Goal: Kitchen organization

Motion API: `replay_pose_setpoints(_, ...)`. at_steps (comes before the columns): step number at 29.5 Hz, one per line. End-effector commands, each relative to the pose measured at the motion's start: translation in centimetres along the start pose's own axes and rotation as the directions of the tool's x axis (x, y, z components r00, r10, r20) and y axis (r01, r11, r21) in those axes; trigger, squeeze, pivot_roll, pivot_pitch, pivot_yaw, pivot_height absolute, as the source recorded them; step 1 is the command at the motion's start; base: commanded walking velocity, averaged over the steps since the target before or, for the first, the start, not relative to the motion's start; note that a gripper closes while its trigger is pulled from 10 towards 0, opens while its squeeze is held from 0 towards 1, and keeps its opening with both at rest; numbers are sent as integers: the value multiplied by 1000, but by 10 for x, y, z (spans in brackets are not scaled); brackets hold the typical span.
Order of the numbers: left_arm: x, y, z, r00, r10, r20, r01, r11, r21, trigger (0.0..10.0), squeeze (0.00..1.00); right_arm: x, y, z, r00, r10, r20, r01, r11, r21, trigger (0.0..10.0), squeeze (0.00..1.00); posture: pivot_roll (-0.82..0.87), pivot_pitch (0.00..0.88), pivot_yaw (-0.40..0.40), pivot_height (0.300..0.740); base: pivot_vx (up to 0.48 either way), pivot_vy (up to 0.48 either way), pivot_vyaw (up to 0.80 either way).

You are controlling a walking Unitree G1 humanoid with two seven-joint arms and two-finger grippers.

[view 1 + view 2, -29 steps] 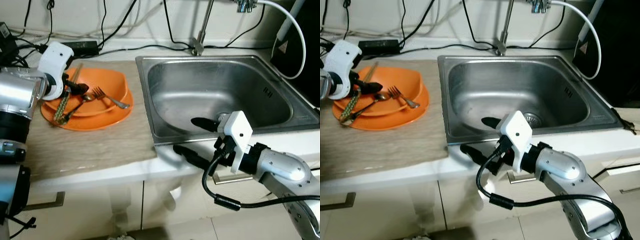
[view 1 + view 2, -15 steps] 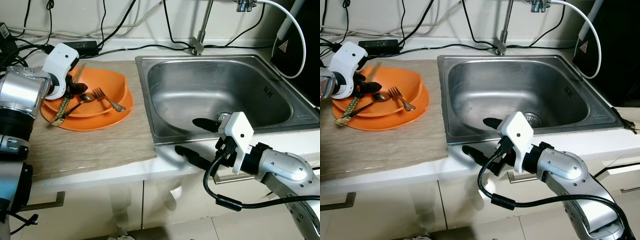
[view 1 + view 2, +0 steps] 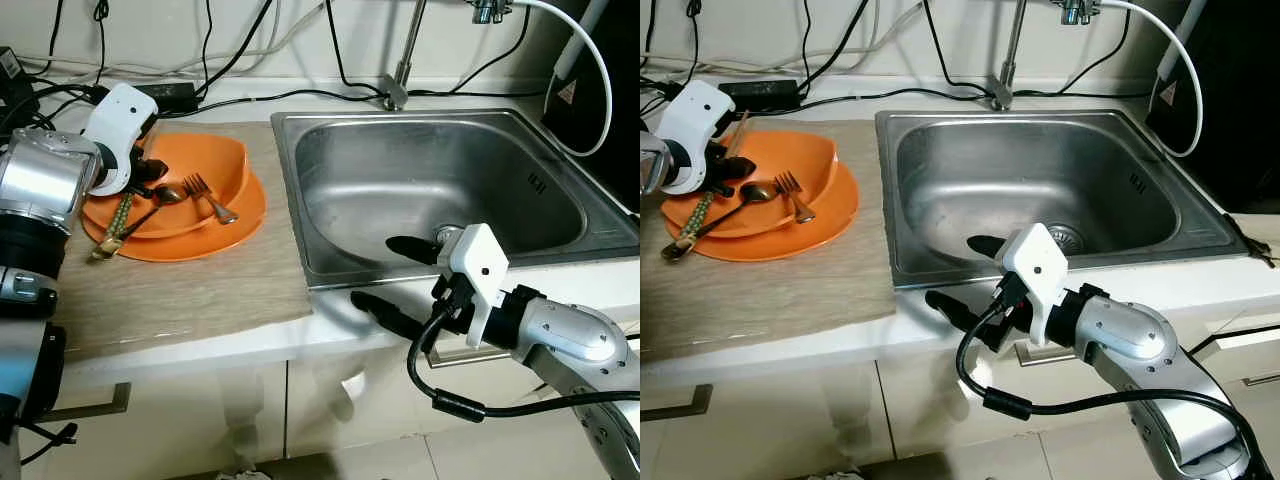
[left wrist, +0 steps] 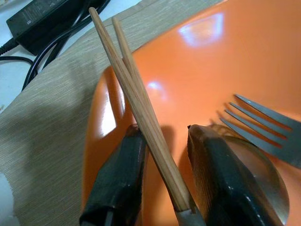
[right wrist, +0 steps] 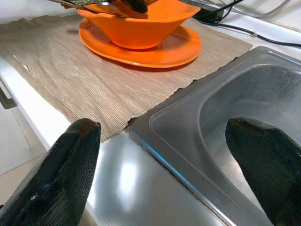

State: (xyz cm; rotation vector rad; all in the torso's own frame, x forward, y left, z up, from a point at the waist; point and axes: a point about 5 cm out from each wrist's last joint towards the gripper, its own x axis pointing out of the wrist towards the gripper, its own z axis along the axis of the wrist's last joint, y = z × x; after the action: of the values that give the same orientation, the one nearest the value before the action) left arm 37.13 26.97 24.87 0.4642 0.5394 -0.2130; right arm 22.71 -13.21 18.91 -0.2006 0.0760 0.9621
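Near the back left corner of the white kitchen counter (image 3: 200, 345), on a woven tan cloth mat (image 3: 190, 285): a flat orange plate (image 3: 215, 235) with an orange bowl (image 3: 815, 155) resting on it. Inside the bowl, a pair of light wooden chopsticks (image 4: 136, 101), a silver metal fork (image 3: 208, 199) and a silver metal spoon (image 3: 165, 196) with a long handle reaching out past the plate's left edge. Beside that handle, the green patterned handle (image 3: 120, 214) ends of the chopsticks.

Left gripper (image 4: 162, 176) low over the left side of the bowl, black fingers (image 4: 120, 176) a little apart, with the chopsticks running between them. One finger touching the sticks; hard to tell if squeezing tight. Fork and spoon just beside the other finger, toward the sink side of the bowl.

To the right of the mat, a shiny steel sink (image 3: 440, 185) set into the counter, with a tall metal tap (image 3: 405, 55) at its back edge. Black cables (image 3: 230, 70) along the back edge of the counter.

Right gripper (image 3: 395, 280) at the front edge of the sink, fingers spread wide apart, holding nothing. One finger over the sink basin, the other over the front edge of the counter. Well apart from the bowl and chopsticks.
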Motion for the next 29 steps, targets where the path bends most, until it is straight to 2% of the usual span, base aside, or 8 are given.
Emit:
replay_pose_setpoints(1,3,-1,-4,1000,-6,-25,6,1000,-7,0,0,-2,-2,0,1000,-8,-9,7,1000,-17,10000,0,6,20,-49,740,0,0,0)
replay_pose_setpoints(11,-2,-1,11,998,-35,53,38,998,-53,0,0,-4,-3,-2,1000,-18,-17,17,1000,-21,10000,0,6,10,-49,740,0,0,0)
replay_pose_setpoints(13,-5,-1,17,994,-65,90,73,994,-85,0,0,-4,-4,-2,1000,-21,-16,21,1000,-21,10000,0,7,5,-49,740,0,0,0)
replay_pose_setpoints(18,-19,-2,41,960,-160,230,204,963,-179,0,0,-6,-5,-2,999,-34,-10,34,999,-23,10000,0,8,0,-49,740,0,0,0)
replay_pose_setpoints(24,-28,0,55,930,-185,319,268,933,-240,0,0,-5,-6,-1,999,-39,-4,39,999,-30,10000,0,9,0,-48,740,0,0,0)
replay_pose_setpoints(26,-32,1,60,913,-190,360,292,922,-254,0,0,-5,-7,0,999,-44,6,44,999,-30,10000,0,9,0,-47,740,0,0,0)
replay_pose_setpoints(27,-36,2,67,892,-191,411,321,905,-278,0,0,-4,-8,2,998,-53,19,53,998,-29,10000,0,9,0,-47,740,0,0,0)
replay_pose_setpoints(29,-38,1,70,881,-195,431,341,893,-294,0,0,-4,-9,3,998,-60,25,61,998,-28,10000,0,10,1,-47,740,0,0,0)
